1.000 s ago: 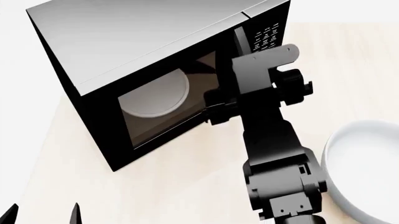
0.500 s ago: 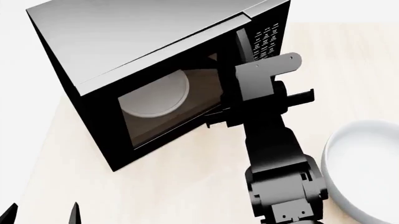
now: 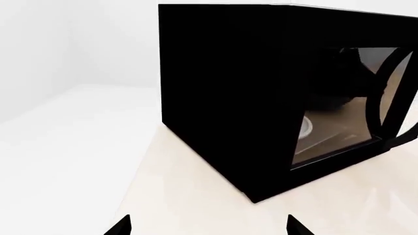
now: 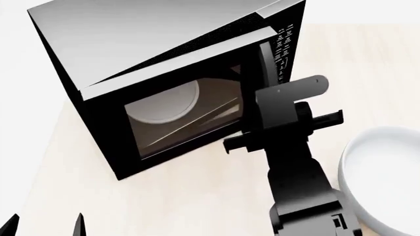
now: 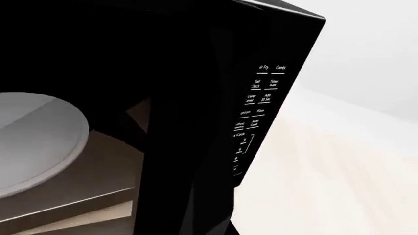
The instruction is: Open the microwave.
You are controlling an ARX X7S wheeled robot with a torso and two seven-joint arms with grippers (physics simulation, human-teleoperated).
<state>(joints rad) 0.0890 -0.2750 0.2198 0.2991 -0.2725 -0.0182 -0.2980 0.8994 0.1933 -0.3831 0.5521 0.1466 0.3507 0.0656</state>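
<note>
Nearest, the left gripper [image 4: 45,223] is seen low, well apart from the large black boxy microwave with grey metallic top [image 4: 151,44]; its fingers [image 3: 121,226] are spread and nothing is held. Beyond it, the microwave stands on the pale table [image 4: 196,196] with its glass-windowed door [image 4: 177,113] partly swung out. The right gripper [image 4: 253,140] is placed at the door's free edge; whether its fingers are together cannot be told. The pull should probably be made along the door's arc.

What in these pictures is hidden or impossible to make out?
- Right gripper: in the head view its own black arm covers the fingertips, so whether it grips the black boxy microwave door is unclear.
- Left gripper: only tips show at the head view's bottom edge.
- White button lettering: too small to read fully, right wrist view.
- White round bowl: cut off by the head view's right edge.
</note>
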